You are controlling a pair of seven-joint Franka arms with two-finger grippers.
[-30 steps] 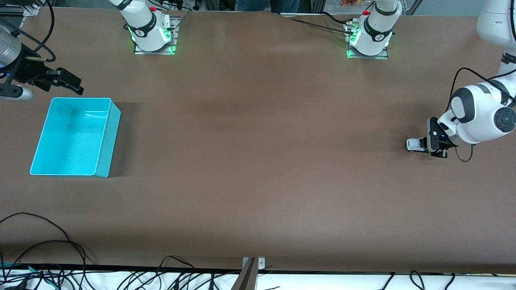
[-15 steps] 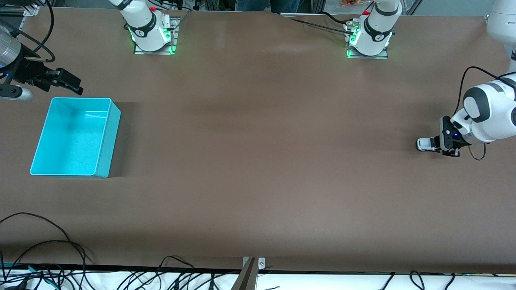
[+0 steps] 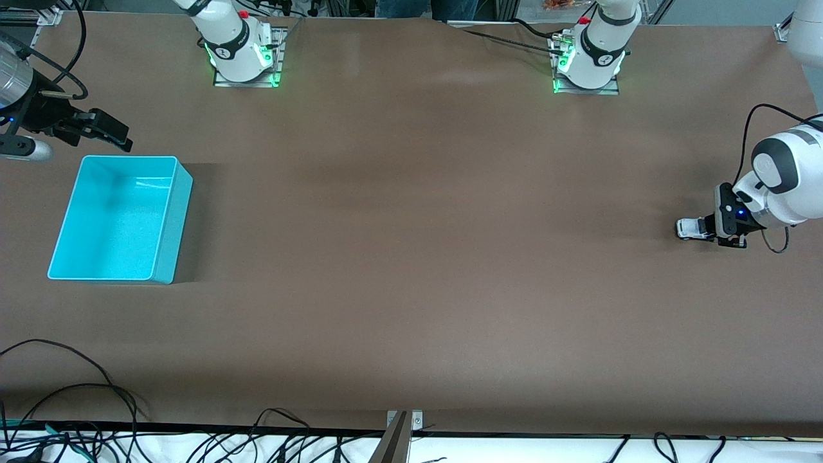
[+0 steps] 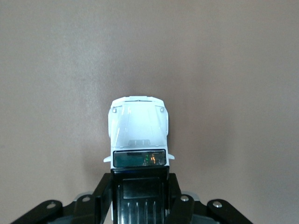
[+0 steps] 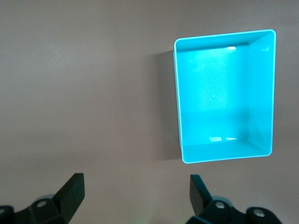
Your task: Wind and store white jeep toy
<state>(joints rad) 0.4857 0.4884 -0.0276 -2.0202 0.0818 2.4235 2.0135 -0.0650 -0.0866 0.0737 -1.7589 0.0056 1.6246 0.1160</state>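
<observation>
The left gripper (image 3: 706,227) has its jaws clamped on the rear half of the white jeep toy (image 3: 691,228), one finger (image 4: 105,193) on each side of the black roof panel, with the white hood and windshield sticking out past the fingertips. In the front view the toy sits low at the brown table (image 3: 411,257), at the left arm's end; whether its wheels touch the surface cannot be told. The right gripper (image 3: 106,132) has its jaws spread wide apart and holds nothing; this arm waits, its gripper up in the air just past the rim of the turquoise bin (image 3: 168,218) at the right arm's end of the table. The right wrist view shows the bin's inside (image 5: 223,93) bare, with the two black fingers (image 5: 70,193) well apart. Toy and bin lie well apart, at the two ends of the table. Black cables (image 3: 77,399) trail along the table edge nearest the front camera.
</observation>
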